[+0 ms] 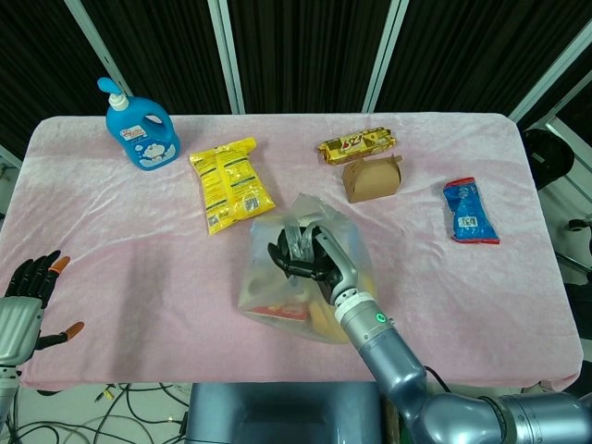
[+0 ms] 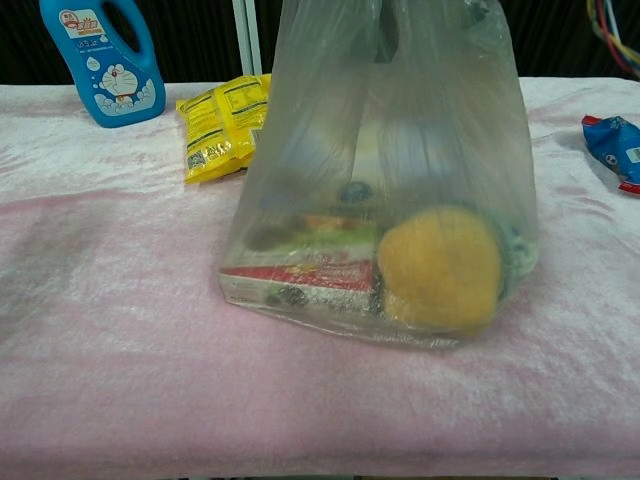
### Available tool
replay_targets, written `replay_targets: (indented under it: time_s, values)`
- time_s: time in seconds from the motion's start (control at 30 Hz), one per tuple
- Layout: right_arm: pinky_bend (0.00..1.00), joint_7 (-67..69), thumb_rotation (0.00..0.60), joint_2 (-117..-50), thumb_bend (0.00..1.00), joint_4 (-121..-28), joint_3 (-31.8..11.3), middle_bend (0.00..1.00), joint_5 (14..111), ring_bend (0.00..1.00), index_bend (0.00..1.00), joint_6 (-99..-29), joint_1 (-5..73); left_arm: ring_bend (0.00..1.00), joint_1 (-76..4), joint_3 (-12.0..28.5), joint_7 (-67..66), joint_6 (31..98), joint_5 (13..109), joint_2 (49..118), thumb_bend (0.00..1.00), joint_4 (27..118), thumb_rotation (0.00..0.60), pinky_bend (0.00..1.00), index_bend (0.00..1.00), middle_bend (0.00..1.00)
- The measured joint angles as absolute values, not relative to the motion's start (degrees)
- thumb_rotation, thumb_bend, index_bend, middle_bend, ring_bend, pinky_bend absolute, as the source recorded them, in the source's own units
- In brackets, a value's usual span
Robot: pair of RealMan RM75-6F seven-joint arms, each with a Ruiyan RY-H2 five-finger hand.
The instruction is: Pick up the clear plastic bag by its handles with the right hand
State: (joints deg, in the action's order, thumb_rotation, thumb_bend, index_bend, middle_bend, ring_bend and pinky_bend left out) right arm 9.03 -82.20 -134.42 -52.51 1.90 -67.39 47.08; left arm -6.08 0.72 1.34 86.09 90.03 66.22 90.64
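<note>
The clear plastic bag [image 1: 319,277] stands near the table's front middle, stretched upward, its bottom still on the pink cloth [image 2: 90,330]. Inside the bag [image 2: 380,180] I see a yellow round item [image 2: 440,268] and a flat red-edged box [image 2: 300,285]. My right hand [image 1: 305,254] grips the bunched handles at the top of the bag, fingers curled around them. In the chest view the hand is cut off above the frame. My left hand [image 1: 26,296] hangs off the table's front left corner, fingers apart, holding nothing.
A blue detergent bottle [image 1: 139,125] stands at the back left. A yellow snack pack [image 1: 231,183] lies behind the bag. A gold biscuit pack [image 1: 357,144] and brown paper box [image 1: 372,178] sit at the back middle. A blue packet [image 1: 469,211] lies at the right.
</note>
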Motion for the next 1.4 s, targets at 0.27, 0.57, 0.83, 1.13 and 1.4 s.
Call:
replay_targets:
  time_s: [0.27, 0.57, 0.83, 1.13, 1.4]
  values:
    - [0.91, 10.71, 0.6, -80.47, 0.8, -132.24, -54.23, 0.91, -1.23, 0.9, 0.87, -66.6, 49.39, 0.0, -6.09, 0.68, 1.33, 85.94, 89.96, 66.17, 0.0, 90.8, 0.6, 0.02, 0.0, 0.0]
    - [0.91, 11.04, 0.6, -78.12, 0.87, -128.9, -57.54, 0.91, -5.93, 0.91, 0.87, -66.5, 55.76, 0.0, -6.1, 0.64, 1.14, 85.85, 89.95, 66.23, 0.0, 90.87, 0.6, 0.02, 0.0, 0.0]
    - [0.91, 10.82, 0.6, -77.48, 0.87, -125.6, -59.77, 0.91, -6.99, 0.91, 0.87, -67.12, 61.19, 0.0, -6.04, 0.6, 1.1, 86.0, 90.06, 66.28, 0.0, 90.9, 0.6, 0.02, 0.0, 0.0]
    - [0.91, 10.31, 0.6, -77.01, 0.87, -120.22, -63.39, 0.91, -8.44, 0.91, 0.87, -68.19, 68.62, 0.0, -5.89, 0.41, 0.97, 86.4, 90.58, 66.33, 0.0, 91.12, 0.6, 0.02, 0.0, 0.0]
    - [0.91, 9.87, 0.6, -76.59, 0.87, -116.44, -65.24, 0.91, -9.98, 0.91, 0.87, -69.9, 73.47, 0.0, -5.79, 0.34, 0.85, 86.64, 90.8, 66.38, 0.0, 91.11, 0.6, 0.02, 0.0, 0.0]
